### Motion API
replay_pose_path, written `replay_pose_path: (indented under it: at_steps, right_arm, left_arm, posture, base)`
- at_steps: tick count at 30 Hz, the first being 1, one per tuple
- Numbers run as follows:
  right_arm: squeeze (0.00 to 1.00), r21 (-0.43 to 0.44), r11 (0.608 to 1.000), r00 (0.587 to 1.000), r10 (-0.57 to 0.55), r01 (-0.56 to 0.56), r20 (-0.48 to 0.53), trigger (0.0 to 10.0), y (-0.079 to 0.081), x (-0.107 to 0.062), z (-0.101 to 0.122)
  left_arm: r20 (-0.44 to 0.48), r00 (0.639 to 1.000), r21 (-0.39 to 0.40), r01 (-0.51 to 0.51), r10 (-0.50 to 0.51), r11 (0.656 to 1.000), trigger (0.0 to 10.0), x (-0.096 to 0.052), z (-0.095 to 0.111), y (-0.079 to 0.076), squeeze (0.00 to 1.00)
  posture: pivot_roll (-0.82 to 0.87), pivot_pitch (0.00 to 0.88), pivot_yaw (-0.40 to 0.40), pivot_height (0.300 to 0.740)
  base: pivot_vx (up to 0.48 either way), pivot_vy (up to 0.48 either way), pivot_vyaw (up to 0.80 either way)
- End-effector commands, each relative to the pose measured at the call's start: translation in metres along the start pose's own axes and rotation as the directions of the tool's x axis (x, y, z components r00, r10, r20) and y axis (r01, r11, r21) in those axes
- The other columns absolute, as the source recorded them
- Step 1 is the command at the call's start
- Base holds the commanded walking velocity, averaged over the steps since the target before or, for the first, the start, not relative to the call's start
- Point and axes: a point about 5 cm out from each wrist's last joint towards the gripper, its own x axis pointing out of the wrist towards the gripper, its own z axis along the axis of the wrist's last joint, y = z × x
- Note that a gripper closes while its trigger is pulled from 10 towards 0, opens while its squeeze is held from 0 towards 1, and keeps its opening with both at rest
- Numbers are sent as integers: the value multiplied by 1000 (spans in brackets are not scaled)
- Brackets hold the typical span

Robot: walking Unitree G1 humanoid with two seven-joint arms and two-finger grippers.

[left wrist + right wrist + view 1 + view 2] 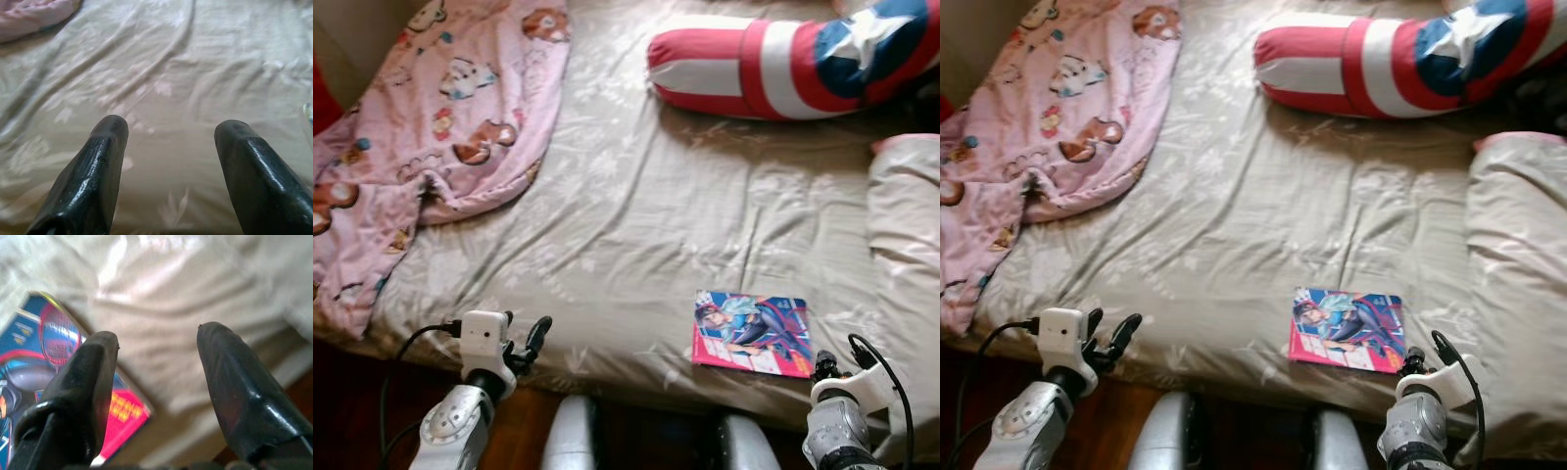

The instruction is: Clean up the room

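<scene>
A colourful comic book [752, 333] lies flat on the beige bed sheet [636, 225], close to the front edge. My right gripper [826, 368] hovers at the bed's edge just beyond the book's near right corner. In the right wrist view it is open [156, 335], with the book [39, 347] beside one finger and nothing between the fingers. My left gripper [527, 343] sits at the front left of the bed, open [168, 127] over bare sheet.
A pink cartoon-print blanket [440, 117] is bunched at the bed's back left. A red, white and blue star pillow [803, 59] lies at the back right. A folded beige duvet [906, 245] covers the right side. Dark floor [352, 392] shows below the bed edge.
</scene>
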Motion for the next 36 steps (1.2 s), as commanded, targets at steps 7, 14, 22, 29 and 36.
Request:
replay_pose_path:
  at_steps: [7, 14, 22, 29, 36]
  right_arm:
    - [0, -296, 908, 938, 335, -297, 85, 10000, 31, -8, 7]
    - [0, -424, 773, 841, 540, -472, 47, 10000, 56, -21, -3]
    - [0, -422, 774, 872, 480, -473, -97, 10000, 51, -27, -37]
    - [0, -476, 769, 903, 385, -427, -188, 10000, 22, -26, -46]
    - [0, -525, 779, 930, 202, -342, -306, 10000, -16, -30, -61]
  left_arm:
    - [-13, 996, -32, -93, 93, 995, 10000, 6, -16, 6, 0]
    - [-11, 991, -95, -137, 136, 986, 10000, 10, -24, 6, 0]
    - [-93, 982, -115, -172, 161, 978, 10000, 17, -48, 9, 0]
    - [-173, 968, -134, -208, 184, 969, 10000, 17, -66, 17, 0]
    - [-388, 901, -125, -263, 197, 957, 10000, 3, -104, 18, 0]
  posture:
    - [69, 114, -6, 658]
    - [28, 72, -27, 658]
    - [41, 16, -23, 713]
    - [39, 0, -22, 740]
    - [46, 0, -27, 740]
  base:
    - [0, 0, 0]
    - [0, 0, 0]
    - [0, 0, 0]
    - [0, 0, 0]
    - [0, 0, 0]
